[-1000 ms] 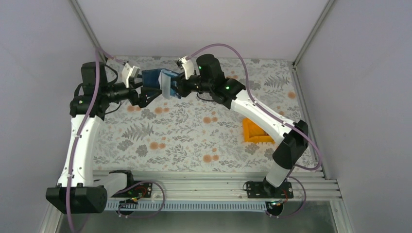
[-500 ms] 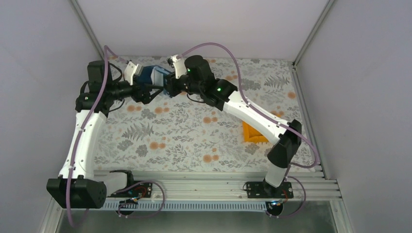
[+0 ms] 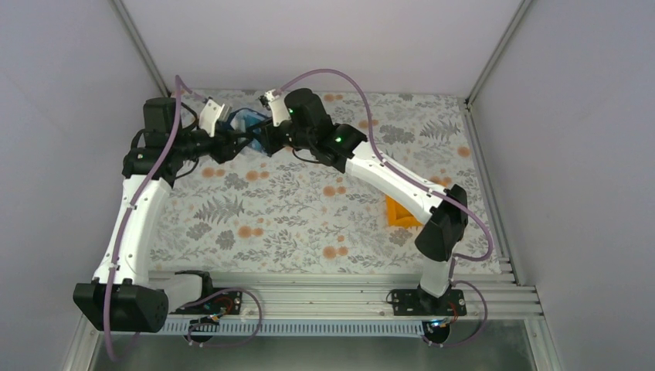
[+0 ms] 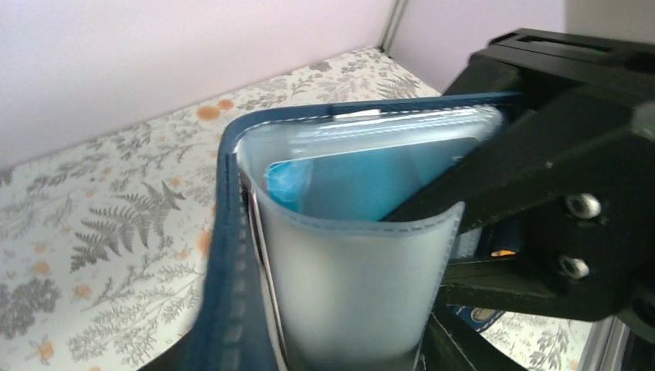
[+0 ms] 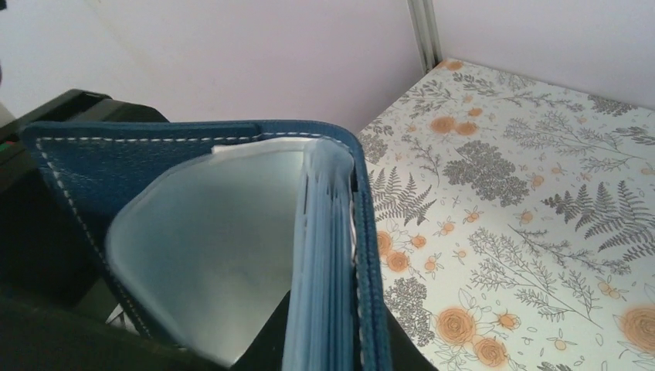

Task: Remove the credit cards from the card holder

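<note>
The card holder (image 3: 246, 122) hangs above the table's far left, between both grippers. My right gripper (image 3: 263, 137) is shut on it: in the right wrist view its navy cover (image 5: 154, 162) and stacked light-blue pockets (image 5: 324, 255) run down between the jaws. My left gripper (image 3: 233, 141) reaches in from the left. In the left wrist view a bowed frosted pocket (image 4: 355, 286) and the navy edge (image 4: 224, 270) fill the gap between its jaws and hide the fingertips. A teal-blue credit card (image 4: 363, 185) sits in that pocket. No other cards show.
An orange bin (image 3: 402, 212) lies on the floral mat (image 3: 309, 224) to the right, partly under the right arm. The back wall and corner post are close behind the holder. The right gripper's black body (image 4: 556, 154) crowds the right of the left wrist view.
The right gripper has shifted slightly left with the holder. The left jaws have narrowed around the holder's pockets, and the holder looks more folded.
</note>
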`<state>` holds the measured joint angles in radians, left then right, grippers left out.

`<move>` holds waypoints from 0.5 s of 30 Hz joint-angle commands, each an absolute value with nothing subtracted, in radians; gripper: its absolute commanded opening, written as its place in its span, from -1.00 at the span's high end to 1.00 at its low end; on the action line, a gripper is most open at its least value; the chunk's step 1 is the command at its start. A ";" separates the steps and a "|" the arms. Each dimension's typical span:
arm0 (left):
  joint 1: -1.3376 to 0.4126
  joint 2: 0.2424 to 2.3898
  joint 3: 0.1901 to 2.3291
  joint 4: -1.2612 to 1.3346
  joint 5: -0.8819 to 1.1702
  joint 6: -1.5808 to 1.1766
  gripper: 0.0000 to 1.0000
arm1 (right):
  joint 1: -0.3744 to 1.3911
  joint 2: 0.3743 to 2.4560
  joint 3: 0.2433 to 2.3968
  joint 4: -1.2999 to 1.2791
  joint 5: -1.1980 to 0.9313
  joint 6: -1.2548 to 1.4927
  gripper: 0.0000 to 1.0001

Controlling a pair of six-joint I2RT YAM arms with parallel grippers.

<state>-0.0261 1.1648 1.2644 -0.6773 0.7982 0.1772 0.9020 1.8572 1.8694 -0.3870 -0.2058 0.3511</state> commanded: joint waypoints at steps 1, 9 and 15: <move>-0.031 1.164 1.266 -0.691 0.725 0.210 0.19 | 0.913 1.804 1.887 -0.340 -0.217 0.303 0.92; -0.002 1.157 1.297 -0.757 0.786 0.251 0.94 | 0.880 1.741 1.848 -0.330 -0.317 0.216 0.92; 0.007 1.157 1.341 -0.856 1.010 0.343 0.95 | 0.821 1.672 1.756 -0.317 -0.531 0.050 0.58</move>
